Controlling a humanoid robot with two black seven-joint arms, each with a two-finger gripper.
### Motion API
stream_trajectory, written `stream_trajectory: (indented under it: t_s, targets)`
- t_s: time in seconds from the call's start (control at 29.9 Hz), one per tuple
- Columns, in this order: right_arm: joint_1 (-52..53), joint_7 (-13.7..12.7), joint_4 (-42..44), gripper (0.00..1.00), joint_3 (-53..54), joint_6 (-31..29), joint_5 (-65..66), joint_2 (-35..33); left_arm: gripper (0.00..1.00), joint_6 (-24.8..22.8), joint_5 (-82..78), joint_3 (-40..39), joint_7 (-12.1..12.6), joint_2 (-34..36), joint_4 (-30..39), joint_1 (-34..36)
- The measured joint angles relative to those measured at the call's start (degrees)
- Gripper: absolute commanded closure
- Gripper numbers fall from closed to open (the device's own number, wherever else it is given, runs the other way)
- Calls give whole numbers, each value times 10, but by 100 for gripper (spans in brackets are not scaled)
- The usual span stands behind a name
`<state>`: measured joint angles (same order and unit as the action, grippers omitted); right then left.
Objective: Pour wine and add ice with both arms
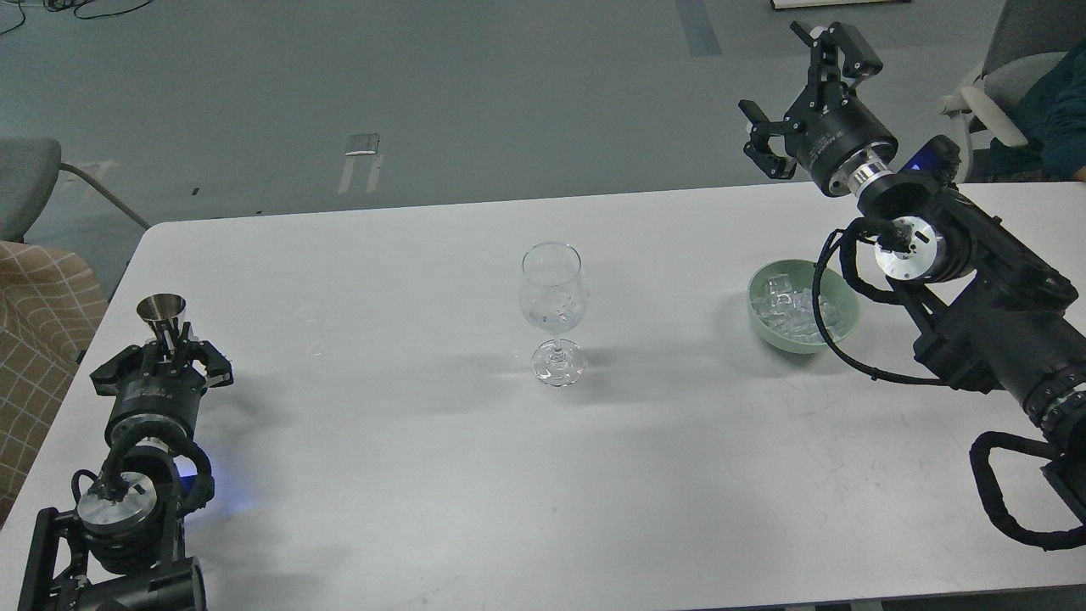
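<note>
I have the wine glass [553, 310] standing upright near the middle of the white table [407, 475], with a few cubes already in its bowl (they are hard to count through the clear wall). Well to the right of the glass sits the green bowl [768, 327] holding the ice [791, 305], and beyond that bowl, raised above the table's far edge, my right gripper [793, 93] has its fingers spread wide and holds nothing. Far to the left of the glass my left gripper [165, 361] is pinched on a small metal cup [163, 310] — held upright, mouth up — close to the table's left edge.
</note>
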<state>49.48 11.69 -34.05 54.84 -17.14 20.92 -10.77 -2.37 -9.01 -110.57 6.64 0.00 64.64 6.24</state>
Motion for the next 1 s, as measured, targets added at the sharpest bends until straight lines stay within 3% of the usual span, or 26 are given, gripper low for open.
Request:
stream_trajectory:
  t_s: [0.67, 1.0]
  targets:
    - [-4, 0, 0, 0, 0, 0, 0, 0, 73, 3, -8, 1, -3, 0, -28, 11]
    - [-4, 0, 0, 0, 0, 0, 0, 2, 57, 15, -9, 2, -3, 0, -27, 16]
